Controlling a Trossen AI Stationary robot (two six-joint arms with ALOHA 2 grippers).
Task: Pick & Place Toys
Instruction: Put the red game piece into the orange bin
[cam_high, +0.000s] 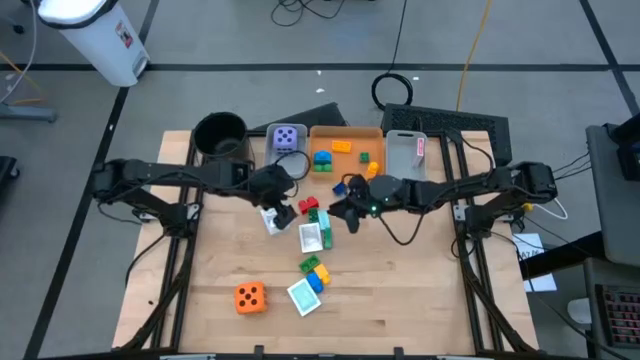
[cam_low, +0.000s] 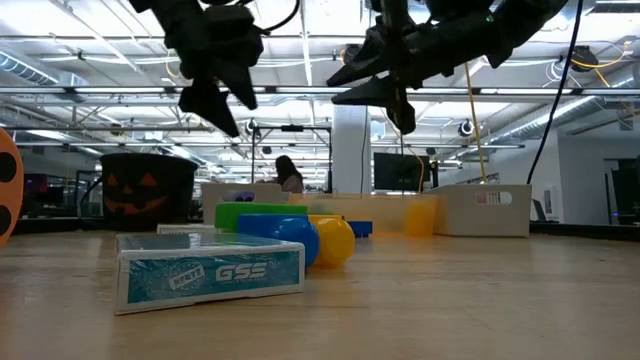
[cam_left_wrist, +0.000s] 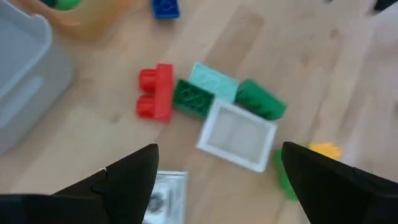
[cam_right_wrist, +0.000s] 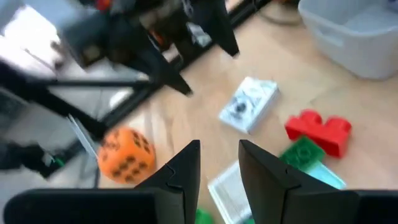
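Note:
My left gripper (cam_high: 283, 212) hangs open above the table's middle, over a white card (cam_high: 271, 221); in its wrist view (cam_left_wrist: 214, 180) it looks down on a red brick (cam_left_wrist: 155, 92), two green bricks (cam_left_wrist: 194, 98), a teal brick (cam_left_wrist: 213, 81) and a white card (cam_left_wrist: 237, 135). My right gripper (cam_high: 345, 214) hangs just to the right, empty, its fingers a little apart (cam_right_wrist: 219, 163). An orange die (cam_high: 250, 297) lies near the front, a purple die (cam_high: 287, 138) at the back. More bricks and cards (cam_high: 312, 272) lie near the front.
A round black pot (cam_high: 220, 135) stands at the back left. An orange bin (cam_high: 372, 133) with several bricks and a grey bin (cam_high: 405, 155) stand at the back. The two grippers hang close together. Bare wood lies at the front right (cam_high: 400, 300).

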